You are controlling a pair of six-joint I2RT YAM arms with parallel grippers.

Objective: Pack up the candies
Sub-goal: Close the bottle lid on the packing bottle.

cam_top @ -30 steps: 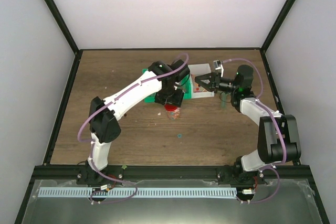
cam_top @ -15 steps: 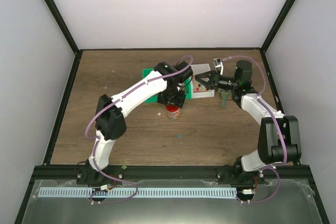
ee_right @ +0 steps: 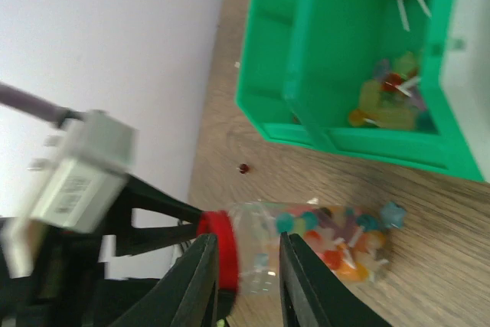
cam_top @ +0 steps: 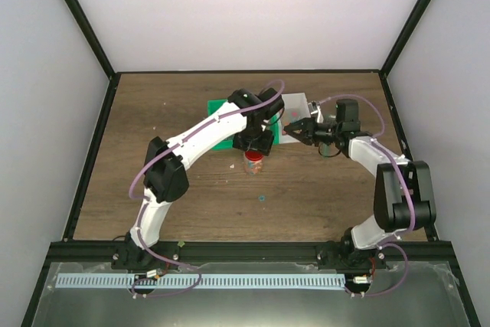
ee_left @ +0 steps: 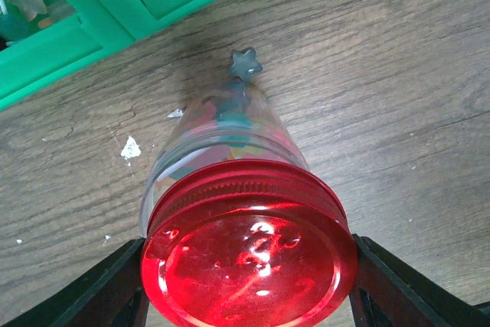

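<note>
On my left-wrist feed the left gripper (ee_left: 249,266) is set fairly wide, with its two black fingers (ee_left: 115,285) pressed against opposite sides of the red lid (ee_left: 249,254). I read that as a grip on the lid. The lid sits on a small clear jar (ee_left: 222,143) that stands upright on the wooden table (ee_left: 398,74).

The candies (ee_left: 233,124) I care about show through the glass as a mix of orange, yellow and teal pieces piled in the lower part of the jar. A teal star-shaped piece (ee_left: 246,63) sits right at the jar's base. I cannot tell whether it lies inside the glass or on the table against it.

More candies (ee_right: 383,97), some on little sticks, lie in a compartment of the green tray (ee_right: 344,139), which is near the jar but not touching it.

The right gripper (ee_right: 246,239) has only a narrow gap between its fingers (ee_right: 200,281), and I see nothing held in that gap. The jar shows through it from farther off. In the overhead view the right gripper (cam_top: 292,129) hovers to the right of the jar (cam_top: 253,161), apart from it, above the edge of a white open bin. The left gripper (cam_top: 253,145) hangs directly over the jar.
</note>
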